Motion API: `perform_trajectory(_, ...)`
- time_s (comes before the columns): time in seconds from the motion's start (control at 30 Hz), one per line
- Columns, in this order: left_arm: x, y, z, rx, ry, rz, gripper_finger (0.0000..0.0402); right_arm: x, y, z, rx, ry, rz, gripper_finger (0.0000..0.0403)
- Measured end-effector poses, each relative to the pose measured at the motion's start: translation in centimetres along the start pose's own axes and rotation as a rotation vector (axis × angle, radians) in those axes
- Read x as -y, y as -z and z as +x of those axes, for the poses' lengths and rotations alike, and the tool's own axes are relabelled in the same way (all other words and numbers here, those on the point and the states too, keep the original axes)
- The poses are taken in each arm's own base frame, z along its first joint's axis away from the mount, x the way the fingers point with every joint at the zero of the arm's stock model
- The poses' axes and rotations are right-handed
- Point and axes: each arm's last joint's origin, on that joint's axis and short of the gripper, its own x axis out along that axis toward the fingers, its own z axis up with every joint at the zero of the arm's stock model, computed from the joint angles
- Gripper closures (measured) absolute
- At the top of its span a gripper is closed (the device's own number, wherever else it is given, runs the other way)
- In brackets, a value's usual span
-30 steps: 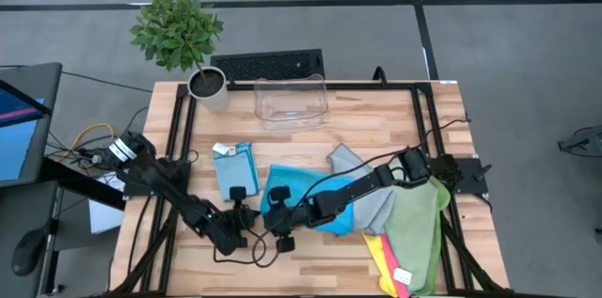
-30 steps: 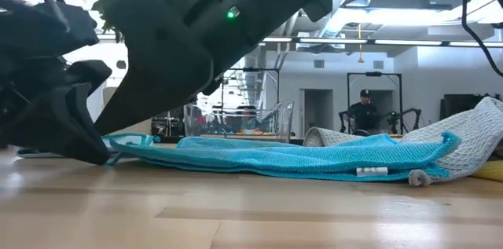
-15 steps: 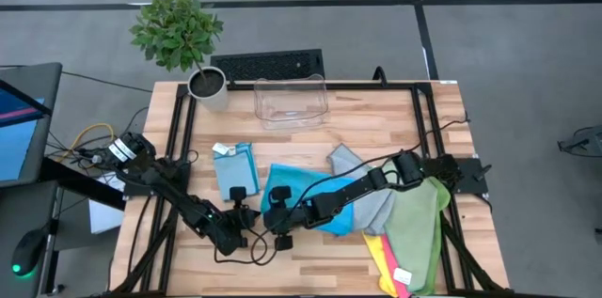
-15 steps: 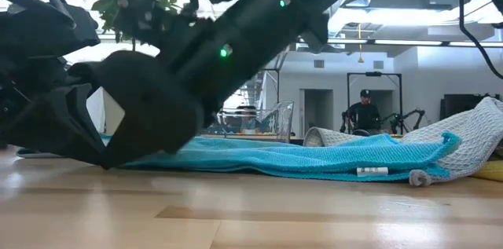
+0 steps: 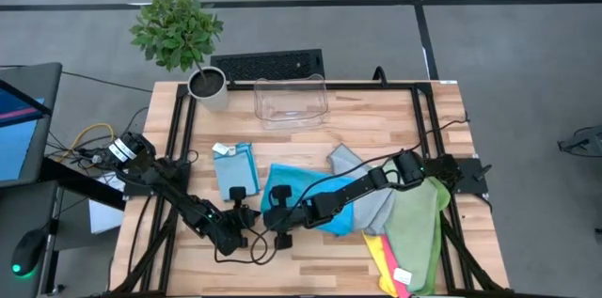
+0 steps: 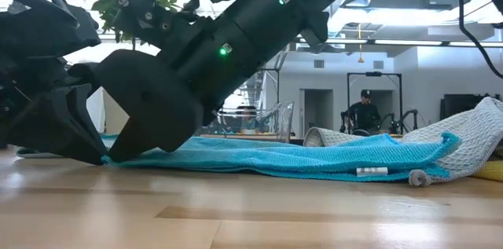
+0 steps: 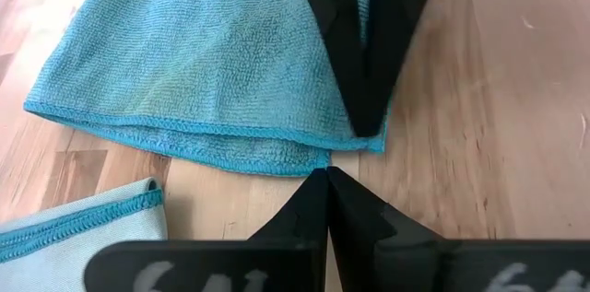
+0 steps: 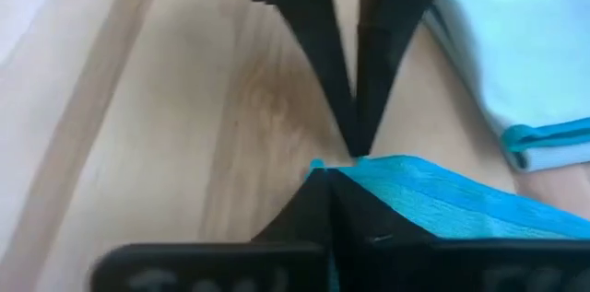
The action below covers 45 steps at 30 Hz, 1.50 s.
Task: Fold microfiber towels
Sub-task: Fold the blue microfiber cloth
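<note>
A teal microfiber towel (image 5: 306, 195) lies spread flat on the table. My right gripper (image 8: 332, 170) is shut on its near left corner. My left gripper (image 7: 324, 174), shut, comes from the table's left and meets the same corner tip to tip with the right one. A folded light blue towel (image 5: 235, 168) lies on the table left of the teal one. Grey (image 5: 362, 190), pale green (image 5: 419, 227), yellow and pink (image 5: 386, 260) towels lie piled at the right. My right gripper pinches the teal towel's near left corner (image 7: 376, 141) between its two fingers, slanting down from the table's right. The corner and the rest of the towel lie on the table. My left gripper's shut fingertips (image 7: 318, 186) touch the hem (image 7: 309, 157) beside that corner, slanting down from the left. Whether cloth is between them I cannot tell.
A clear plastic bin (image 5: 290, 101) stands at the table's far edge, with a potted plant (image 5: 202, 82) at the far left corner and a keyboard (image 5: 268, 65) behind the bin. Bare wood lies along the near edge. A person (image 6: 363, 111) shows in the room beyond.
My right gripper has sunk to the table at the teal towel's near left corner and has shut on it. The towel has stayed flat where it was.
</note>
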Motion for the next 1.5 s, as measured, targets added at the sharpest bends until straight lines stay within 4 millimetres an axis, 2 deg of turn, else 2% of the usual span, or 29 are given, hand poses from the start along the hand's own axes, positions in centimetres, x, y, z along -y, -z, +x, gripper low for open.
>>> perform_trajectory(0.17, 0.0, 0.0, 0.0, 0.0, 0.0, 0.0, 0.0402, 0.1, 0.0, 0.0, 0.002, 0.056, 0.005, 0.0384)
perform_trajectory(0.3, 0.0, 0.0, 0.0, 0.0, 0.001, 0.0, 0.0402, -0.2, -1.1, -0.4, 0.031, 0.064, -0.026, 0.0395)
perform_trajectory(0.5, 0.0, 0.0, 0.0, 0.0, 0.002, -0.002, 0.0402, -0.2, -1.9, -0.7, 0.022, 0.096, -0.053, 0.0372)
perform_trajectory(0.7, 0.0, 0.0, 0.0, 0.0, 0.002, -0.008, 0.0402, -0.3, -1.5, -0.6, -0.015, -0.057, -0.008, 0.0379)
perform_trajectory(0.9, 0.0, 0.0, 0.0, 0.001, 0.001, -0.008, 0.0402, -1.5, -1.6, -1.1, -0.006, -0.001, -0.012, 0.0312)
perform_trajectory(1.0, 0.0, 0.0, 0.0, 0.004, 0.002, -0.009, 0.0402, -1.2, -1.5, -1.0, -0.005, 0.04, -0.008, 0.0274)
perform_trajectory(1.2, 0.1, -0.1, 0.0, 0.011, 0.004, -0.015, 0.0402, -1.0, -0.4, 0.7, -0.004, 0.045, 0.01, 0.0234)
perform_trajectory(1.37, 0.1, -0.1, 0.0, 0.014, 0.009, -0.019, 0.0402, -1.3, -0.2, 0.8, -0.004, 0.066, 0.014, 0.0249)
perform_trajectory(1.5, 0.1, -0.1, 0.0, 0.014, 0.01, -0.019, 0.0402, -1.7, -0.1, 0.7, -0.009, 0.126, -0.009, 0.0308)
